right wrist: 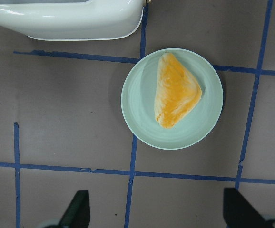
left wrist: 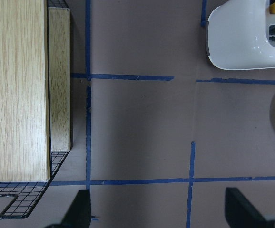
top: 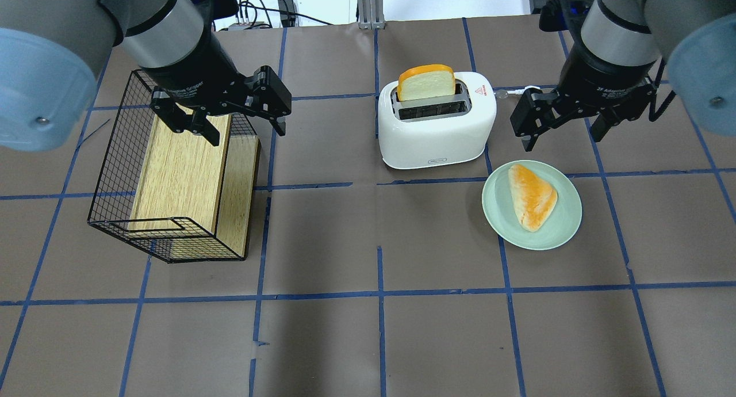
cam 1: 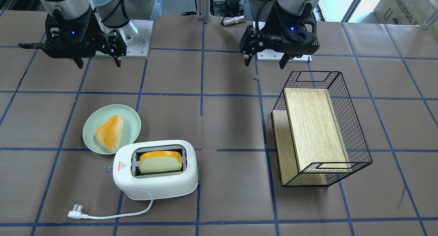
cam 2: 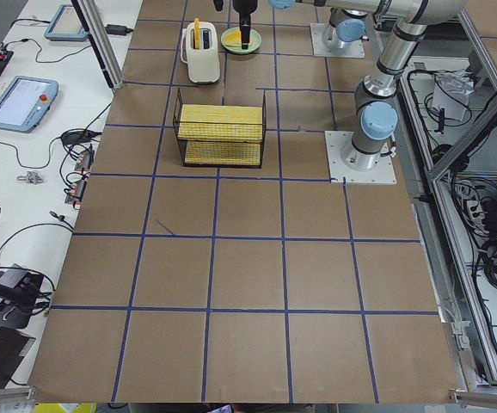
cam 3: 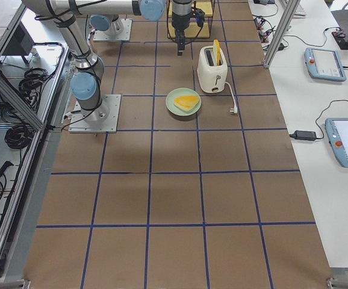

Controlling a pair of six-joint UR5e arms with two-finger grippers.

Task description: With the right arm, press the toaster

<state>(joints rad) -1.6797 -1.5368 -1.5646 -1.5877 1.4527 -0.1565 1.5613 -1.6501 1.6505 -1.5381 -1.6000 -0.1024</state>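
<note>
Toaster stands upright on the table, a little to the robot's right of the middle, one long side toward the robot. Glossy white, two slots on top, red triangle marked at the end nearer the right arm. Slice of bread stands in the slot farther from the robot, its orange crust well above the toaster's top; the nearer slot shows dark. Cord leaves the toaster's far side and curls across the table to a plug lying flat. Pale green plate sits just beside the toaster's robot-side corner and carries one golden triangular pastry. Right hand hangs in the air off the toaster's right end, apart from it, fingers spread wide and grasping nothing. Its wrist view looks straight down on the plate and the toaster's lower edge, with both fingertips at the bottom of the frame and bare table between them. Left hand is likewise released and empty, up over the table by the black wire basket. Its wrist view has the basket at one side and the toaster's end at the opposite upper corner. Basket sits on the robot's left half, well apart from the toaster, with a wooden board inside.
</note>
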